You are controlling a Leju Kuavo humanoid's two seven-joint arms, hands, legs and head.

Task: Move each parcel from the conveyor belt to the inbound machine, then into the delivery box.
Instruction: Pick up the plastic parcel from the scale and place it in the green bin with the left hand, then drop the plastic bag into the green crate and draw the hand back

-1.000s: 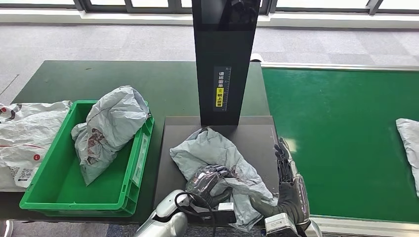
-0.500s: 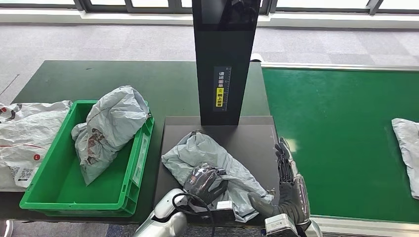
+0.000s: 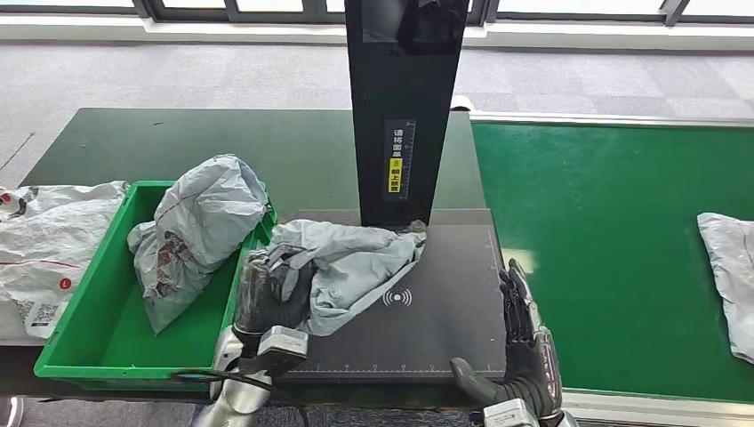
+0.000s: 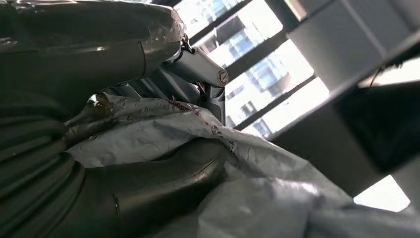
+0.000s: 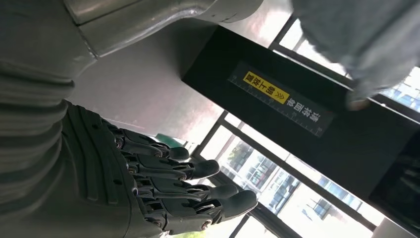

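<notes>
One crumpled grey plastic mailer parcel (image 3: 342, 262) is gripped by the left robot hand (image 3: 271, 292) at its left end, the rest trailing right across the black flat scanning platform of the inbound machine (image 3: 445, 311) toward the black upright post (image 3: 405, 107). Its long axis runs left-right. The green plastic delivery box (image 3: 84, 356) lies just left of that robot hand, rim close beside it, another grey crumpled parcel (image 3: 200, 222) already inside taking the far part; near part looks free. Right robot hand (image 3: 525, 342) is released, fingers spread, near the platform's right edge. Another grey parcel (image 3: 729, 267) waits on the green conveyor belt (image 3: 605, 222), well apart.
</notes>
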